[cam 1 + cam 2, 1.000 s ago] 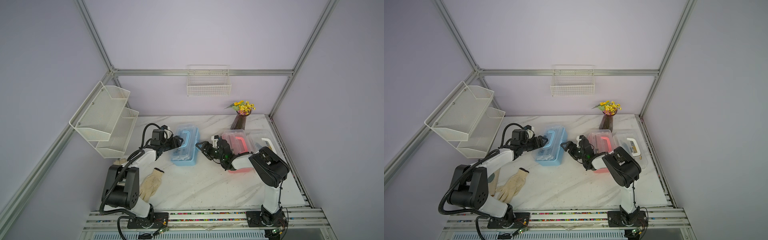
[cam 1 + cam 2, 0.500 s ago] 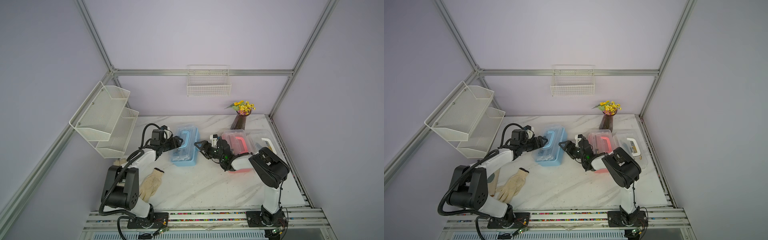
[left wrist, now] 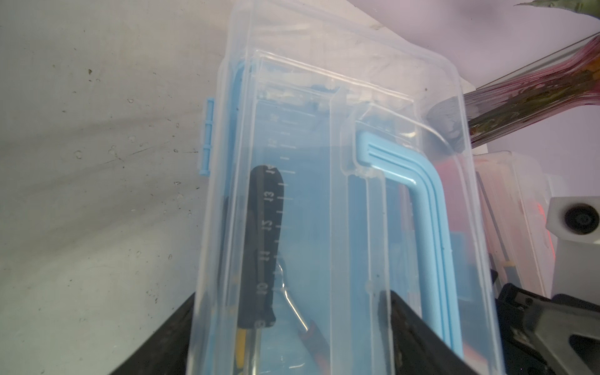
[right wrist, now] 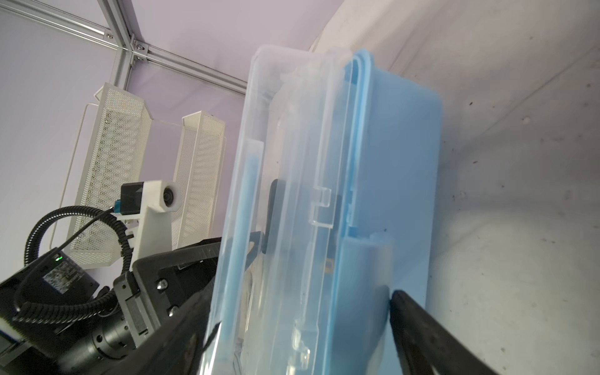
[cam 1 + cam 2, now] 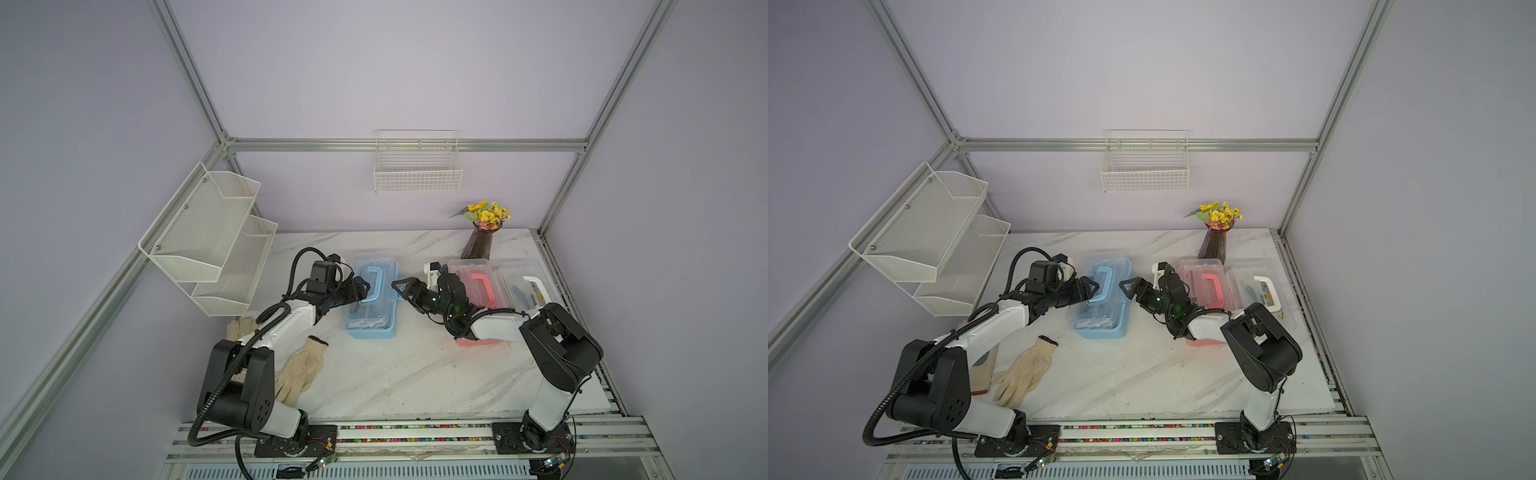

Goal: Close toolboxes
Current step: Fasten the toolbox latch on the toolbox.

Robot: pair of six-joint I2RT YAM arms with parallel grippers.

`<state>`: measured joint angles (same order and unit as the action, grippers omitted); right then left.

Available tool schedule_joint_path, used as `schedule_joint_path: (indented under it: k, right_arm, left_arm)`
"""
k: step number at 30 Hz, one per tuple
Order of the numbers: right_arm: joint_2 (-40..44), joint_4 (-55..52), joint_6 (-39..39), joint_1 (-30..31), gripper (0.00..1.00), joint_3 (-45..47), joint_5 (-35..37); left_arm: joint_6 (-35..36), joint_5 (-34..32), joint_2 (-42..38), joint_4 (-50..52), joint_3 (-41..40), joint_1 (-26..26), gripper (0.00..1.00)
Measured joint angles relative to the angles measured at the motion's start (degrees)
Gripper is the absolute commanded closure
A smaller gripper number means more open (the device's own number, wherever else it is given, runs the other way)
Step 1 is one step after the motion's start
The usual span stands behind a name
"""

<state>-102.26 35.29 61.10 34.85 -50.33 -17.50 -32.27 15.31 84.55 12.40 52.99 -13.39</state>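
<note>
The blue toolbox (image 5: 371,299) sits on the table (image 5: 395,374) just left of centre in both top views. The pink toolbox (image 5: 478,276) and the white toolbox (image 5: 519,282) stand side by side to its right.

We judge the blue one to be light, thin, smooth plastic. Its clear lid (image 3: 324,97) would flex under a hard squeeze, and the tools (image 3: 263,246) inside may shift. The sound places to take hold are the stiff rim and the blue latch (image 4: 365,259) on its long side, not the lid's middle or the handle (image 3: 431,227). That latch looks unfastened to us.

Both arms reach in low from the lower part of the frame and meet the box from opposite sides. The left gripper (image 5: 363,292) is released, jaws spread, with one finger outside the lid's edge and one over the lid beside the handle. The right gripper (image 5: 397,291) has its jaws wide, straddling the side from lid to base at the latch. We cannot tell whether they clamp it.
</note>
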Motion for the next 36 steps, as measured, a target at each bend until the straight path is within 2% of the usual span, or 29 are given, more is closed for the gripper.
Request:
schedule_joint_path:
  k: [4, 11, 17, 22, 36]
  right_arm:
    - [0.00, 0.00, -0.09, 0.09, 0.13, 0.00, 0.04]
    - [0.00, -0.92, -0.92, 0.17, 0.17, 0.00, 0.66]
    - [0.00, -0.59, -0.28, 0.15, 0.37, 0.52, 1.42]
    - [-0.02, -0.24, 0.31, 0.15, 0.49, 1.11, 1.68]
    - [-0.52, -0.52, 0.39, 0.07, 0.58, 1.05, 2.91]
  left_arm:
    - [-1.55, -1.09, -0.04, 1.29, 0.28, -2.49, 0.07]
    - [-2.84, -3.54, 0.37, 2.91, 1.44, -4.28, 0.05]
    - [-3.78, -5.31, 0.96, 3.10, 2.10, -5.16, 0.05]
    - [-4.31, -6.19, 0.98, 3.06, 2.14, -5.62, 0.05]
    - [-8.72, -10.10, 0.59, 2.89, 1.97, -7.56, 0.11]
